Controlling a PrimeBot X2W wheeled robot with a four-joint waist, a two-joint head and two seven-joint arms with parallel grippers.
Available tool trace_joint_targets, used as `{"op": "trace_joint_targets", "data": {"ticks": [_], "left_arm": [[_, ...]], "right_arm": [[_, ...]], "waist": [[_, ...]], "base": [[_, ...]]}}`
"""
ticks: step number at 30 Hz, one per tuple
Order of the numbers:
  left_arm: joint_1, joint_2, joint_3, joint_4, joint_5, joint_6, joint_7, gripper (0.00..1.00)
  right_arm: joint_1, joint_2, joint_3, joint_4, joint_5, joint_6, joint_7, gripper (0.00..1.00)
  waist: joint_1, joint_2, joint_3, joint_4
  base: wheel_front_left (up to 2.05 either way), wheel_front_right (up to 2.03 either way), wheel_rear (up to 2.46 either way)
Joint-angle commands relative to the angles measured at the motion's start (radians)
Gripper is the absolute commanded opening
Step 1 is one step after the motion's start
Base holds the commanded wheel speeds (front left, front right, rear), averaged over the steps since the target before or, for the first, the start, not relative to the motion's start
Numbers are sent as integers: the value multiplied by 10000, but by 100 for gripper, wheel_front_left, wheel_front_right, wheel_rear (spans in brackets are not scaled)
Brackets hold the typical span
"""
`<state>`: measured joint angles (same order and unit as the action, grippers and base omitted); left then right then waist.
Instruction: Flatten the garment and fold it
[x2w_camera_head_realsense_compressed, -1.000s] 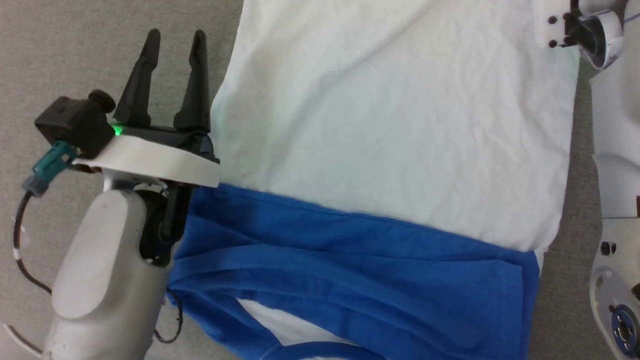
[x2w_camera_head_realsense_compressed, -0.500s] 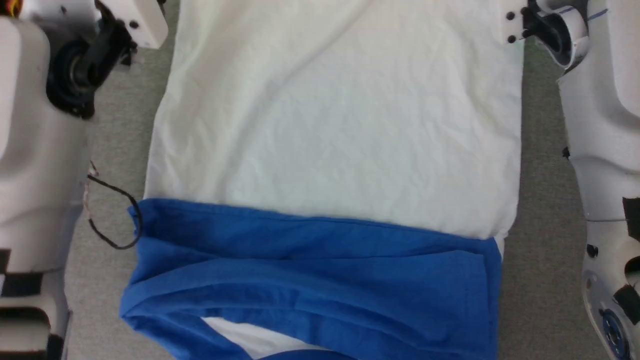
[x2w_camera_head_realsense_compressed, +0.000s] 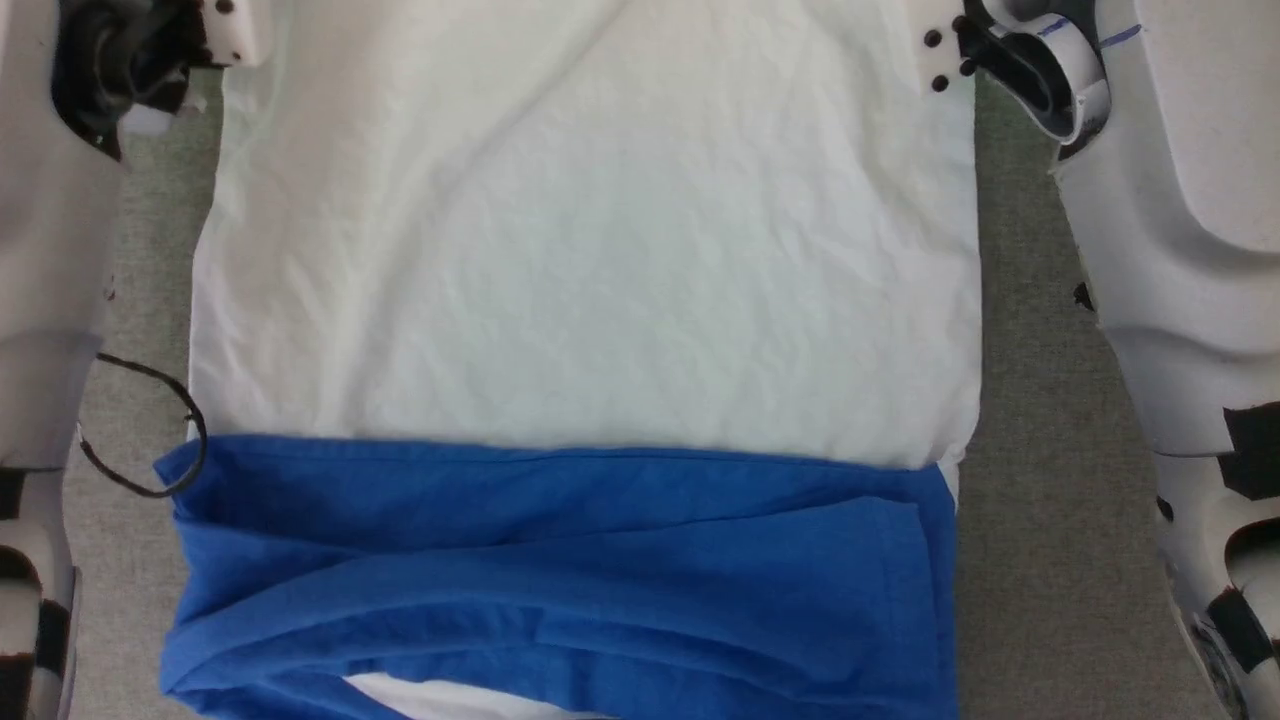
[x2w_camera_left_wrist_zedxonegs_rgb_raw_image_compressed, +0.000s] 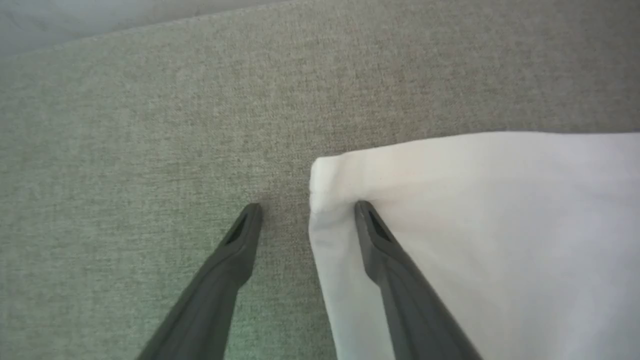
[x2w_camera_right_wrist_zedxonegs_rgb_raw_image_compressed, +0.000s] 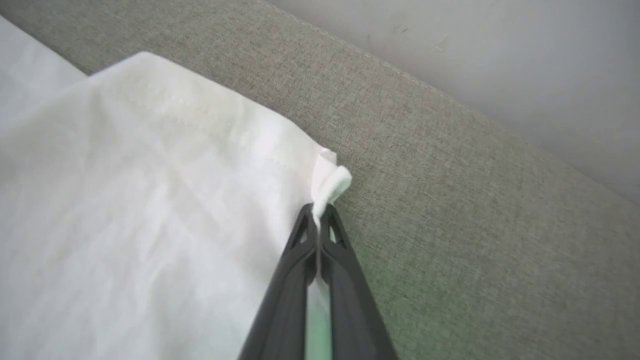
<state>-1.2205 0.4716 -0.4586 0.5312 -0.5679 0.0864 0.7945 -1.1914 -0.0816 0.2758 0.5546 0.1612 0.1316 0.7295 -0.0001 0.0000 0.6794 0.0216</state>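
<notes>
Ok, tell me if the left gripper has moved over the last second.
Yes. Against the shirt, the left gripper has gone forward along its left edge, from beside the blue band to the far white corner, where it stands open.

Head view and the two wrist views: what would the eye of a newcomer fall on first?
First, the garment, its white body spread across the grey surface, with a royal-blue band at the bottom of the head view. Next, the right gripper, shut on a white corner of the garment, while the left gripper stands open astride another white corner.
</notes>
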Motion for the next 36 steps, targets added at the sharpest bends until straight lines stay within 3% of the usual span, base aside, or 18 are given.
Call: {"op": "trace_joint_targets", "data": {"ticks": [1,2,6,9,22,29,34,36], "left_arm": [[318,0,-157,356,-64,57,314,20],[375,-46,-101,407,-217,39,426,0],[491,-255,276,310,-823,-79,325,0],[438,-262,635,141,-995,-40,-318,0],[-338,-6,1295,147,-84,416,-4140,0],[-491,-107,1369,731,-144,-226,-5604,0],[37,-75,1238,848,-380,-1028,-6045,0],[208,-88,1252,823,-466,-1144,-6151,0]], "right_arm": [[-150,-70,79,-79,110,-9,-34,0],[-156,-109,125,-117,169,-9,-33,0],[-197,-318,171,-233,268,-9,-87,0],[-225,-360,-1,-259,279,-9,-314,0],[-725,-85,-1289,-102,-198,-9,-2272,0],[-917,133,-1894,317,-370,-9,-3161,0],[-419,88,-1573,402,25,-9,-3423,0],[-207,12,-1416,370,172,-9,-3427,0]], "waist": [[1,0,52,-40],[1,0,56,-32],[1,0,57,79],[1,0,28,143],[1,0,-507,288],[1,0,-1189,344],[1,0,-1956,451],[1,0,-2144,483]], "base": [[0,0,0],[0,0,0],[0,0,0],[0,0,0],[0,0,0],[0,0,0],[0,0,0],[0,0,0]]}}
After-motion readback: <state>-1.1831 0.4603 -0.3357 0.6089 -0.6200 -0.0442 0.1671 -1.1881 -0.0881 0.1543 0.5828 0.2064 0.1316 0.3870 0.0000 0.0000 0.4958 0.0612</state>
